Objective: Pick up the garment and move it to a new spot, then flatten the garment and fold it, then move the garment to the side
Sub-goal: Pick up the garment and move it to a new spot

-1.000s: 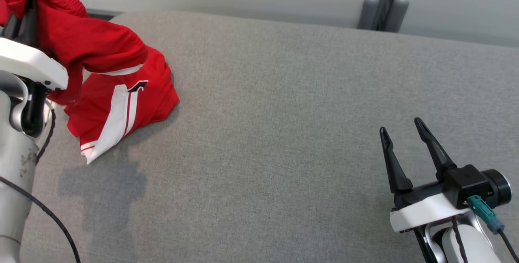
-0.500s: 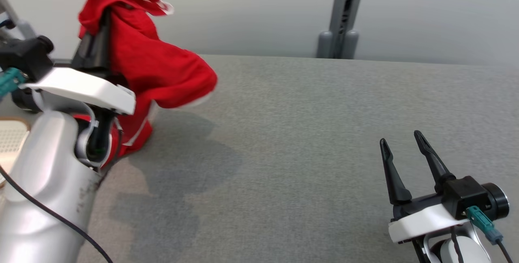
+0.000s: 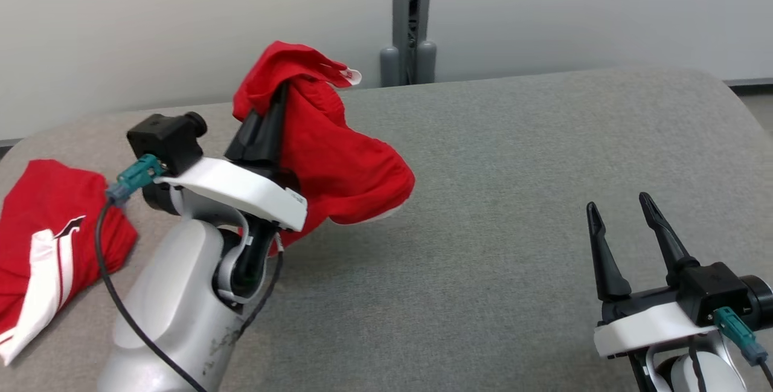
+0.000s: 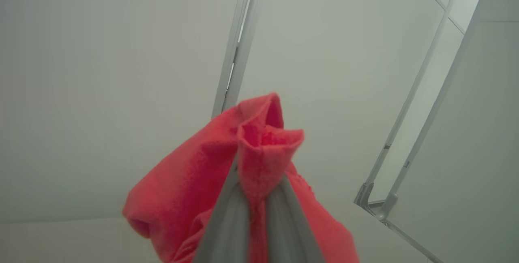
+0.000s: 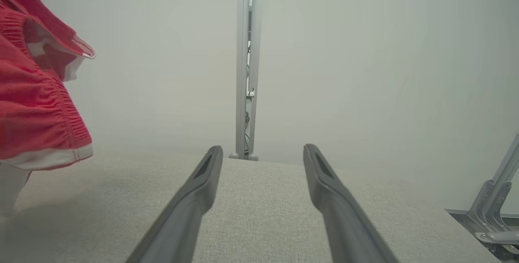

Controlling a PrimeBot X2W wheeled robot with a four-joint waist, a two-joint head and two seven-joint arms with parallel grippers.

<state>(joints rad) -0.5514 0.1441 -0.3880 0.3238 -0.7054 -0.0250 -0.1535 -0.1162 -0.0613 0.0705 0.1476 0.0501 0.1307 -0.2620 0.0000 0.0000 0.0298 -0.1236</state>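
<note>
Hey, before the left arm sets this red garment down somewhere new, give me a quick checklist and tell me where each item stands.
1. Left gripper shut on the held garment: ok, cloth is pinched between its fingers.
2. Held garment fully lifted off the grey surface: cannot tell, its lower part hangs behind the left arm.
3. Bare surface to set it on: ok, there is room between the two arms.
4. Right gripper open and empty, ready to help flatten: ok.
5. Second red garment apart from the held one: ok, it lies at the surface's left end.
6. Held garment spread out: not ok, it is bunched.
</note>
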